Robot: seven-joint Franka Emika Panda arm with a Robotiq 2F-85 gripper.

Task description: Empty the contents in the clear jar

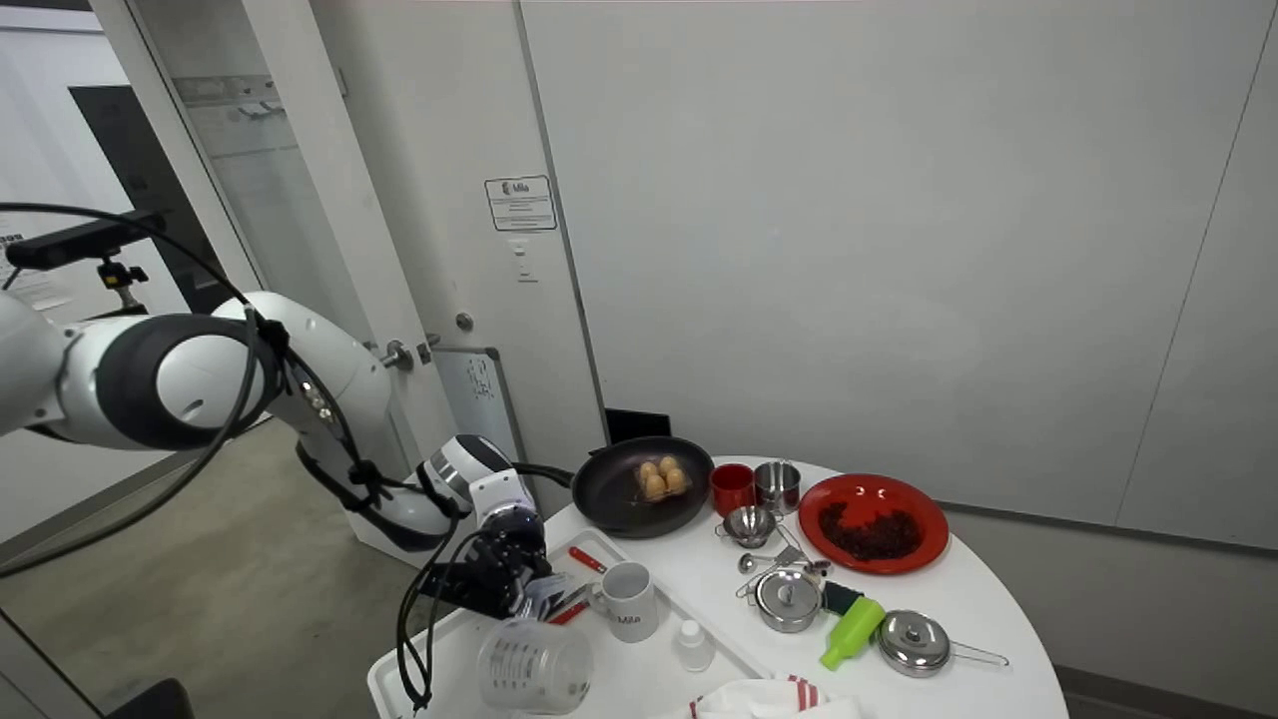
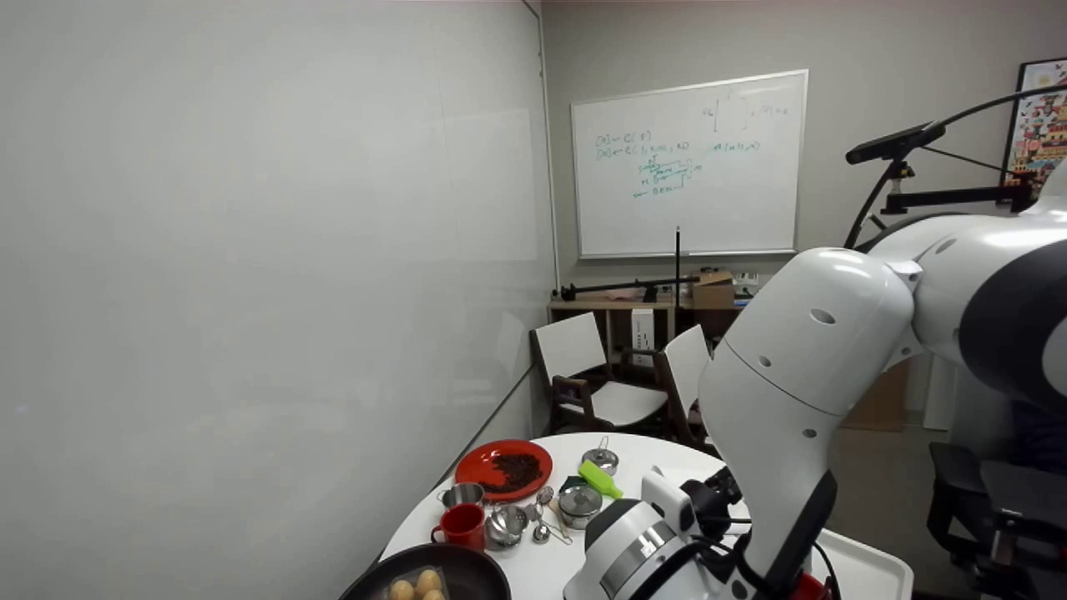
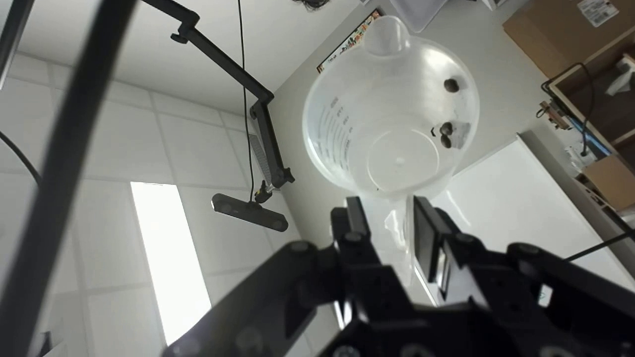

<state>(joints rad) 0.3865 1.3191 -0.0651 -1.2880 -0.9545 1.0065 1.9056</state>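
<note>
One bent arm (image 1: 344, 371) slopes down, hand (image 3: 388, 215) gripping the clear jar (image 1: 539, 667).

clear jar (image 3: 389, 111) | graduated, tilted | held by handle (image 3: 389, 225) | few dark bits (image 3: 446, 128) inside

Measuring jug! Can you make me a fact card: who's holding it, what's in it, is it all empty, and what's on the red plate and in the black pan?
Thing: clear measuring jug
Held by: gripper, shut on its handle
Inside: a few dark bits
All empty: not quite
Red plate: dark brown pile, too fine to name
Black frying pan: brown eggs
White tray: mug marked Mila
</note>
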